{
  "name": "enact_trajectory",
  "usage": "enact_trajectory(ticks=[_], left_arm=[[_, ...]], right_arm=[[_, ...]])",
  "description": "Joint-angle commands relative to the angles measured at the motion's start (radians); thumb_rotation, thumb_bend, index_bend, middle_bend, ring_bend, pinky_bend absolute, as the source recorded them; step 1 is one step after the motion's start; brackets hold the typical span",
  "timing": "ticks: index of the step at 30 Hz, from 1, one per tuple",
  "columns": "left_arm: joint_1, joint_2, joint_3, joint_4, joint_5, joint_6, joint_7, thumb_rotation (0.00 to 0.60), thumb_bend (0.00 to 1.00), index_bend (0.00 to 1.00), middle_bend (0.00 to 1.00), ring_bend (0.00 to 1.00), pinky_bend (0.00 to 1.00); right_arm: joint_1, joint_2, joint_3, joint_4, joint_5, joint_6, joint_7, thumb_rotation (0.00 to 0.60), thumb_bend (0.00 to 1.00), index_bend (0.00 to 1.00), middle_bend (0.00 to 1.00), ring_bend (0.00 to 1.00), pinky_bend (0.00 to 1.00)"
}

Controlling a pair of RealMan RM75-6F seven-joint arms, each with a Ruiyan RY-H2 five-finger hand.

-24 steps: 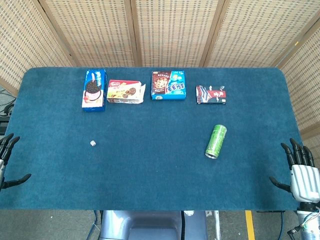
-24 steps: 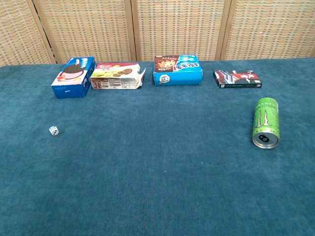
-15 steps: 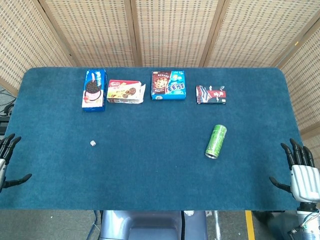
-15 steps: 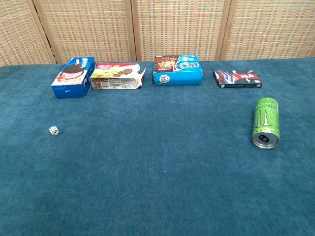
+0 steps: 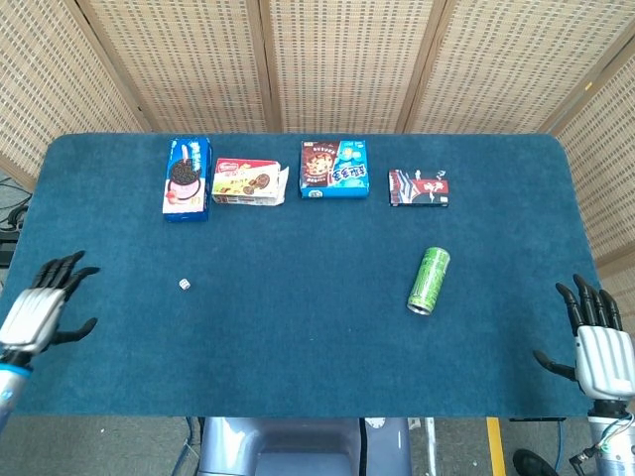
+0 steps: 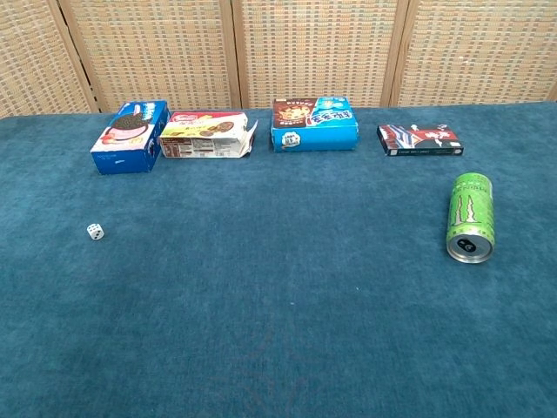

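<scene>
four boxes [image 5: 268,178] line the table's [image 5: 298,347] far edge; die [image 5: 185,285] left, can [image 5: 429,281] right.

the left hand [image 5: 45,305] hovers at the near left, palm down, its fingers [image 5: 69,266] spread and pointing forward, holding nothing. the right hand [image 5: 598,347] sits at the near right edge, fingers [image 5: 585,300] splayed, thumb out, likewise holding nothing.
</scene>
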Motion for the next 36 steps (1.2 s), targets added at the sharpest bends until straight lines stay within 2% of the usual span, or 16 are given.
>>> enact_trajectory(ticks=[1,9,20,36], left_arm=[[-0.127,-0.088,-0.034,0.097,-0.033,-0.160,0.016,0.600,0.39,0.29,0.00,0.00,0.00],[-0.244,-0.222,-0.053,0.228,-0.153,-0.346,0.114,0.600,0.40,0.30,0.00,0.00,0.00],[-0.298,-0.342,-0.061,0.314,-0.233,-0.370,0.213,0.600,0.40,0.30,0.00,0.00,0.00],[-0.334,-0.423,-0.043,0.411,-0.213,-0.370,0.203,0.600,0.40,0.34,0.00,0.00,0.00]], right_arm=[[0.001,0.001,0.000,0.000,0.000,-0.002,0.000,0.600,0.00,0.10,0.00,0.00,0.00],[0.002,0.002,0.000,-0.001,0.006,-0.010,0.005,0.600,0.00,0.10,0.00,0.00,0.00],[0.004,0.005,-0.001,-0.001,0.008,-0.014,0.007,0.600,0.00,0.10,0.00,0.00,0.00],[0.004,0.003,-0.001,-0.001,0.011,-0.014,0.005,0.600,0.00,0.10,0.00,0.00,0.00]])
